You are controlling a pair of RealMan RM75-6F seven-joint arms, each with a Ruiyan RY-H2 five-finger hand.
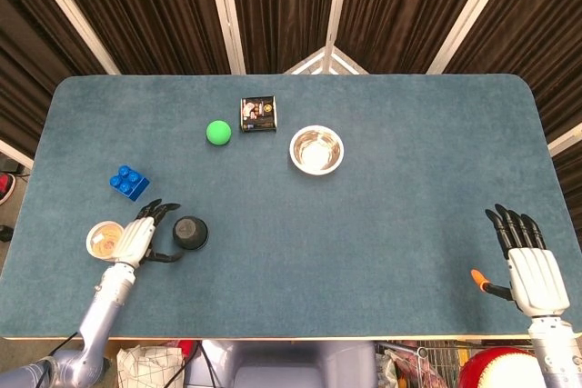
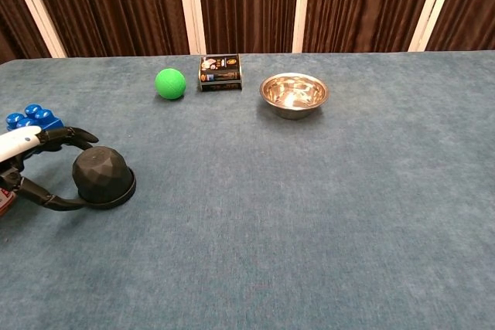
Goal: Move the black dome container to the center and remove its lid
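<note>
The black dome container (image 1: pixel 190 233) (image 2: pixel 103 176) stands with its lid on at the table's left front. My left hand (image 1: pixel 136 238) (image 2: pixel 31 164) is right beside it on its left. The fingers are spread around the dome's near and far sides, the tips close against it; whether they touch I cannot tell. Nothing is lifted. My right hand (image 1: pixel 526 261) is held up over the table's right front edge with its fingers straight and apart, holding nothing. It shows only in the head view.
A blue brick (image 1: pixel 129 183) (image 2: pixel 31 117) sits just behind my left hand, and a small white cup (image 1: pixel 105 241) under its wrist. Further back stand a green ball (image 1: pixel 217 132) (image 2: pixel 170 83), a black box (image 1: pixel 258 114) (image 2: pixel 220 72) and a steel bowl (image 1: pixel 316 150) (image 2: pixel 294 94).
</note>
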